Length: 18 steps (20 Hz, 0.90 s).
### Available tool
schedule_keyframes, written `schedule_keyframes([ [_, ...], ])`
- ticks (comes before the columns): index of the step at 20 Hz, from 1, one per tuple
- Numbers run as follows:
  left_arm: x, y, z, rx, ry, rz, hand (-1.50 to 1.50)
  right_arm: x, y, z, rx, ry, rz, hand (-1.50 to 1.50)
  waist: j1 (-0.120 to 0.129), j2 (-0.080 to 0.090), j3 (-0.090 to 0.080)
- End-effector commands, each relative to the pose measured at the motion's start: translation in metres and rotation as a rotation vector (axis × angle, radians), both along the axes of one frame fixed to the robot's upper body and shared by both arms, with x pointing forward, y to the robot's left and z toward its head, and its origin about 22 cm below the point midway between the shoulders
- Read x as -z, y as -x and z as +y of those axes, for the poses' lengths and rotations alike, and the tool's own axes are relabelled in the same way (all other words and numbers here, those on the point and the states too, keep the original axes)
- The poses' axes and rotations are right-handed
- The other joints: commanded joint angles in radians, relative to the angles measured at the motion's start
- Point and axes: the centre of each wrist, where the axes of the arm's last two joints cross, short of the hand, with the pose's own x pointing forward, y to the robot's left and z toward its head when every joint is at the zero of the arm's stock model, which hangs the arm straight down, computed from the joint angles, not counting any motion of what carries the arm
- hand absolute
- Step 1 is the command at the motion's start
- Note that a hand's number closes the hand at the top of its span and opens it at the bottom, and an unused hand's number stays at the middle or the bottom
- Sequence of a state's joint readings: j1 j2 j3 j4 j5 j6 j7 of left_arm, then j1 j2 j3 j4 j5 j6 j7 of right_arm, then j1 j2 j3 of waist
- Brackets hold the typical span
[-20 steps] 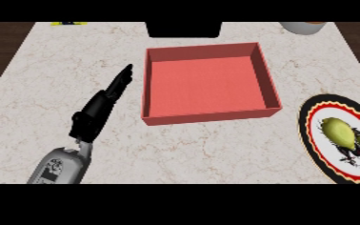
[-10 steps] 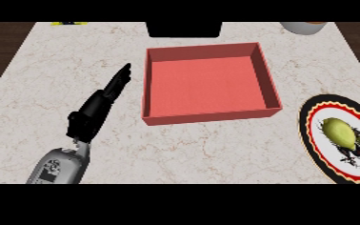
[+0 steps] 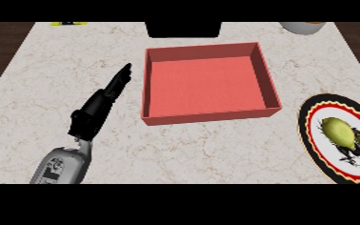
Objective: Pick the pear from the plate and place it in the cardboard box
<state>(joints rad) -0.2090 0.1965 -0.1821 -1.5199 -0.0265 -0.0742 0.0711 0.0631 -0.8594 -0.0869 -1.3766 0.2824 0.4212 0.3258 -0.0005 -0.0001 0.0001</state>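
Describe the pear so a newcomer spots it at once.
Find the red open box in the middle of the marble counter. Right of it, at the view's right edge, lies a round plate with a black rim. The pear is the yellow-green fruit on it, bright against the plate's dark pattern.

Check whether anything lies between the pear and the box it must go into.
Nothing visible does. The pear lies on the plate at the view's right edge, and only bare counter separates the plate from the box. The pear would only have to clear the box's own right wall.
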Motion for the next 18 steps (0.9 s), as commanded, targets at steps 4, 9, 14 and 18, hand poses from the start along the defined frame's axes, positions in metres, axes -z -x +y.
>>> schedule_keyframes([
  [4, 0.013, 0.007, -0.01, -0.01, 0.003, -0.009, 0.0, 0.021, 0.0, 0.005, -0.02, -0.012, 0.028, -1.5, -0.002, 0.0, 0.0],
  [9, 0.009, 0.003, -0.026, -0.011, -0.013, -0.002, 0.0, 0.024, 0.002, 0.008, -0.03, -0.001, 0.109, -1.5, -0.004, 0.0, 0.0],
  [14, -0.001, 0.006, 0.007, 0.013, 0.009, -0.004, 0.0, 0.042, -0.004, 0.021, -0.03, 0.0, 0.128, -1.5, -0.001, 0.0, 0.0],
  [18, -0.021, -0.008, -0.009, -0.001, 0.027, 0.018, 0.0, 0.031, -0.003, -0.008, -0.011, -0.011, 0.114, -1.5, -0.001, 0.0, 0.0],
])
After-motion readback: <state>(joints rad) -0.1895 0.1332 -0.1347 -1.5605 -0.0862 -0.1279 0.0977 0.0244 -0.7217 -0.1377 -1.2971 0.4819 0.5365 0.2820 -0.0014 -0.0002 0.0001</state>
